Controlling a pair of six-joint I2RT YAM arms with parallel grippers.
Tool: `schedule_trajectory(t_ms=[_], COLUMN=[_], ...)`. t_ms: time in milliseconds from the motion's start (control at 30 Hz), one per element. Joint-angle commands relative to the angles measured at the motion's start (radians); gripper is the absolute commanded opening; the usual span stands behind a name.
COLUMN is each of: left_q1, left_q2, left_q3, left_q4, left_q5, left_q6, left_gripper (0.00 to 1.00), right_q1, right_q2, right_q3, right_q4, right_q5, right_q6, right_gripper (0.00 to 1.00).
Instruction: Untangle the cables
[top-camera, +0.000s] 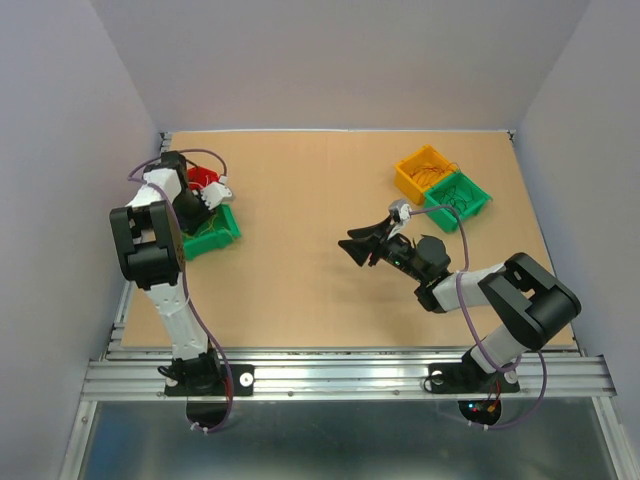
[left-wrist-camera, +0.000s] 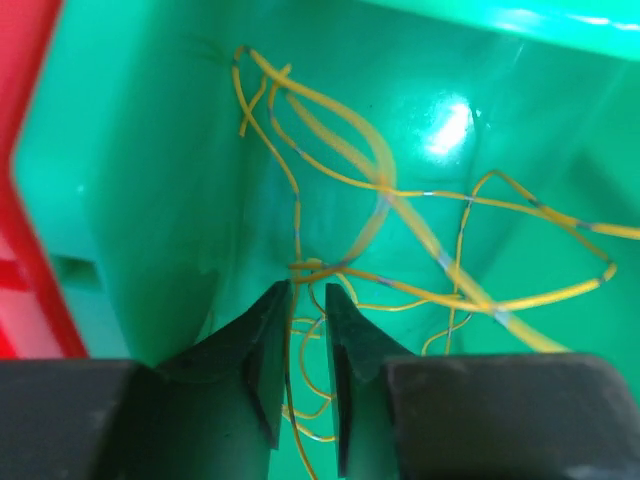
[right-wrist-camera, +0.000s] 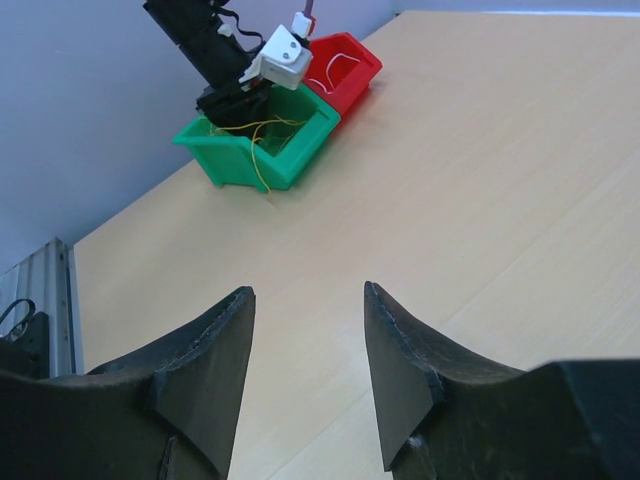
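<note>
A tangle of thin yellow cables (left-wrist-camera: 383, 186) with small dark bands lies in the green bin (left-wrist-camera: 150, 170) at the table's left (top-camera: 222, 234). My left gripper (left-wrist-camera: 308, 290) reaches down into this bin. Its jaws stand a narrow gap apart, with a few yellow strands running between them, and the gap is wider than the strands. The right wrist view shows the same bin (right-wrist-camera: 240, 160), with the yellow cables (right-wrist-camera: 262, 135) draped over its front wall. My right gripper (right-wrist-camera: 308, 292) is open and empty above bare table near the middle (top-camera: 352, 248).
A red bin (top-camera: 203, 178) holding a whitish wire stands just behind the left green bin. A yellow bin (top-camera: 420, 165) and a second green bin (top-camera: 462, 196), both holding thin wires, stand at the back right. Grey walls close in the table.
</note>
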Motion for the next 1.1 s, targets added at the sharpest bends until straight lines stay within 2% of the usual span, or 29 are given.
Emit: schedule_trajectory(t_ms=[0, 267, 433, 567, 1067], left_q1=[-0.014, -0.029, -0.034, -0.04, -0.043], left_q2=[-0.104, -0.183, -0.206, -0.224, -0.324], left_q3=[0.006, 0.014, 0.069, 0.049, 0.133], left_q4=[-0.043, -0.052, -0.096, -0.115, -0.175], left_q5=[0.008, 0.002, -0.005, -0.024, 0.041], left_q6=[0.019, 0.004, -0.004, -0.001, -0.01], left_gripper=[0.37, 0.53, 0.54, 0.63, 0.65], right_q1=[-0.002, -0.002, -0.002, -0.002, -0.004], right_q2=[0.017, 0.022, 0.017, 0.018, 0.009], right_q3=[0.024, 0.028, 0.024, 0.025, 0.015], right_q4=[0.417, 0.418, 0.417, 0.417, 0.417], right_q5=[-0.009, -0.015, -0.011, -0.011, -0.002], right_q6=[0.0, 0.005, 0.002, 0.003, -0.001], right_gripper=[0.53, 0.53, 0.53, 0.53, 0.54])
